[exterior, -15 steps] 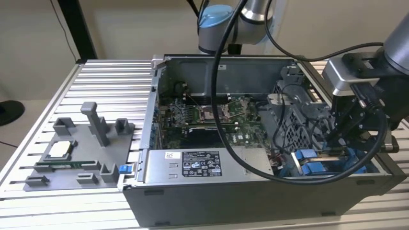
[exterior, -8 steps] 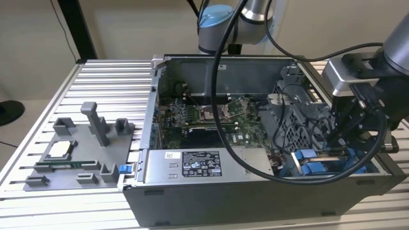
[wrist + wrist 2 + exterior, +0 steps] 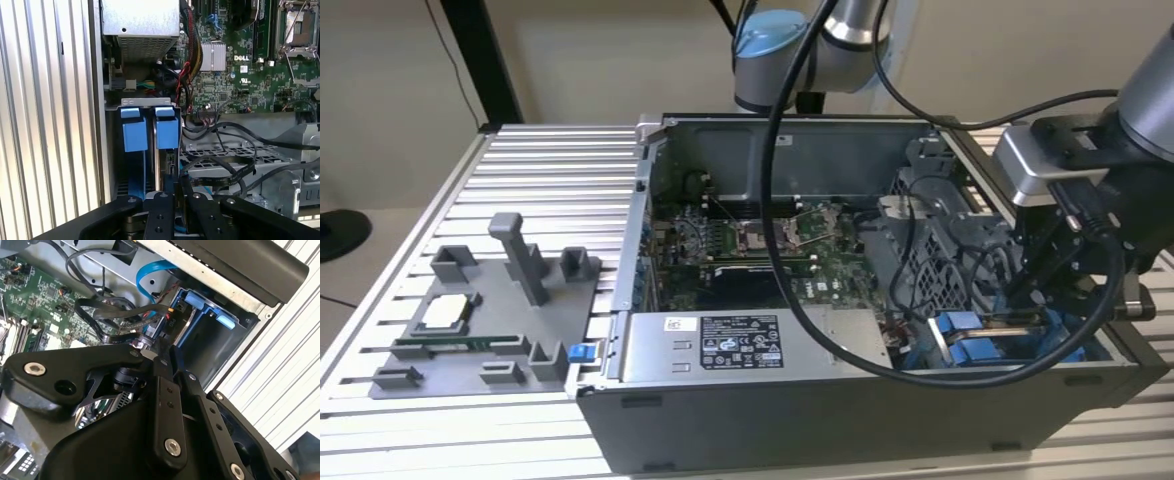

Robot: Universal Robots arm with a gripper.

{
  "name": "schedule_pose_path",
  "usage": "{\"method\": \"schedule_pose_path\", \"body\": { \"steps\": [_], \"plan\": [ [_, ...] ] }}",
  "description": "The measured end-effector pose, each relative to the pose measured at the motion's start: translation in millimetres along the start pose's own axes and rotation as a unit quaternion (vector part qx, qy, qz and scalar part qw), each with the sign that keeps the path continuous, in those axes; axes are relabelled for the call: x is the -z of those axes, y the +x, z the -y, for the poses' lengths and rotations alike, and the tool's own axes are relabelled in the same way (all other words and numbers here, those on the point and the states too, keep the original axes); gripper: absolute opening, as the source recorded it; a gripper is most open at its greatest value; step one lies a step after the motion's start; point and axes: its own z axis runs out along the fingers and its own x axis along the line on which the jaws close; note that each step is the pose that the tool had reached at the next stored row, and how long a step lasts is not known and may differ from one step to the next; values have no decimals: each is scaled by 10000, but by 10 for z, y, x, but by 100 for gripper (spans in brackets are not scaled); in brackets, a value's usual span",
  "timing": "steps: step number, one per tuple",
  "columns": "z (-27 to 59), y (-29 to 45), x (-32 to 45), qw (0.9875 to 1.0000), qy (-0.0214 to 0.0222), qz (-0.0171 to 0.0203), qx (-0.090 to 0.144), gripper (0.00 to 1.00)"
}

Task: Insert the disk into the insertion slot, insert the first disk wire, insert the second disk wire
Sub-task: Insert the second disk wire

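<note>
Disk (image 3: 159,150) stands on edge in the insertion slot (image 3: 145,104), blue frame showing, beside the power-supply box (image 3: 141,22); gripper (image 3: 176,192) hovers directly above its end, jaws nearly together on a cable connector, I judge.

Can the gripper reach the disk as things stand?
Probably yes: the gripper sits right at the disk in the slot, though black cables crowd beside it.

table (image 3: 520,160): ribbed aluminium slat top, silver, runs under everything
computer case (image 3: 854,420): open-sided grey tower, lying directly on table, centre toward 4 o'clock in the exterior view
fixture tray (image 3: 494,320): grey plastic holder with upright posts, on table at 8 o'clock, just beside case
</note>
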Motion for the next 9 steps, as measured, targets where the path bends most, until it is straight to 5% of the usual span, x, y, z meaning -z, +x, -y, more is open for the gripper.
{"method": "schedule_pose_path", "body": {
  "steps": [9],
  "plan": [
    [0, 0, 0, 10000, 5, 1, 1, 0]
  ]
}}
